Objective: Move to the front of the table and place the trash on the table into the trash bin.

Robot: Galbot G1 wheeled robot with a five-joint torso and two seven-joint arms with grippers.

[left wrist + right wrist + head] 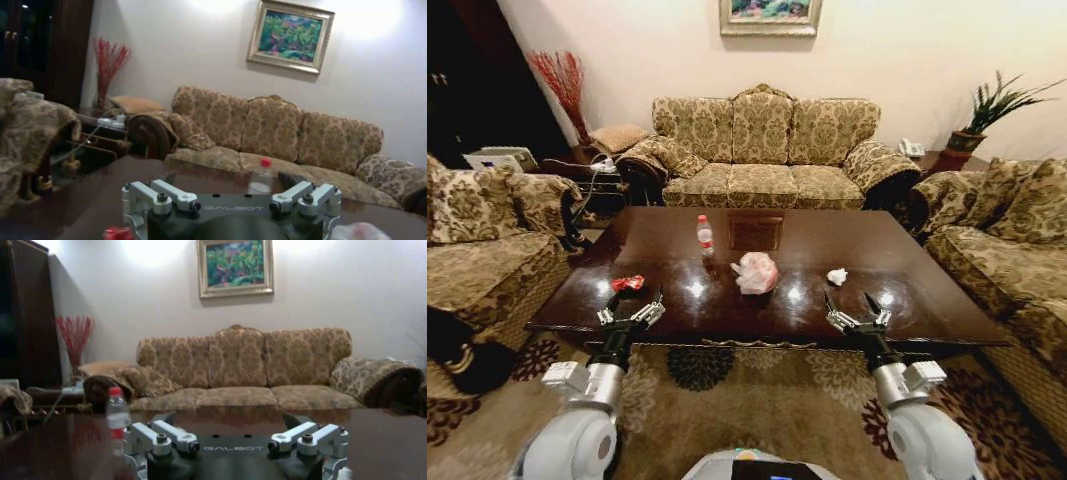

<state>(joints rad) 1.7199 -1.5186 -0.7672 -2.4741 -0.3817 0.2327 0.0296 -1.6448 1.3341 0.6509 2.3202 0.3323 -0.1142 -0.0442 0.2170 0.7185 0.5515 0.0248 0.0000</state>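
— Dark glossy wood, that is the table (897, 262), right? Where does the rubbish lie on it, going from the left?

— Yes. Nearest the left edge, close to the front left corner, lies the red-and-black wrapper (628, 283). Further in, toward the middle and nearer the far edge, the clear bottle (705, 236) stands upright with its red cap on top, just left of the square inlay (756, 232). In front of the inlay, about midway across, sits the pinkish-white bag bundle (756, 272). Right of that, well apart, is the small white paper ball (837, 276).

— And the arms?

— The left gripper (633, 309) hovers at the front edge of the table, just in front of the wrapper, its fingers spread apart and holding nothing. The right gripper (855, 309) hangs at the same front edge, toward the right, in front of the paper ball; its fingers stand apart too, nothing between them.

— What do the wrist cameras add?

— In the left wrist view the left gripper's fingers (167, 192) are splayed wide, with the bottle's red cap beyond them and a sofa (280, 135) behind the table's far edge. In the right wrist view the right gripper's fingers (160, 435) are likewise parted, and the bottle stands on the tabletop off to one side.

— And the bin?

— A dark round shape (462, 352) sits on the floor by the left sofa, off the table's left end; I cannot tell whether that is it.
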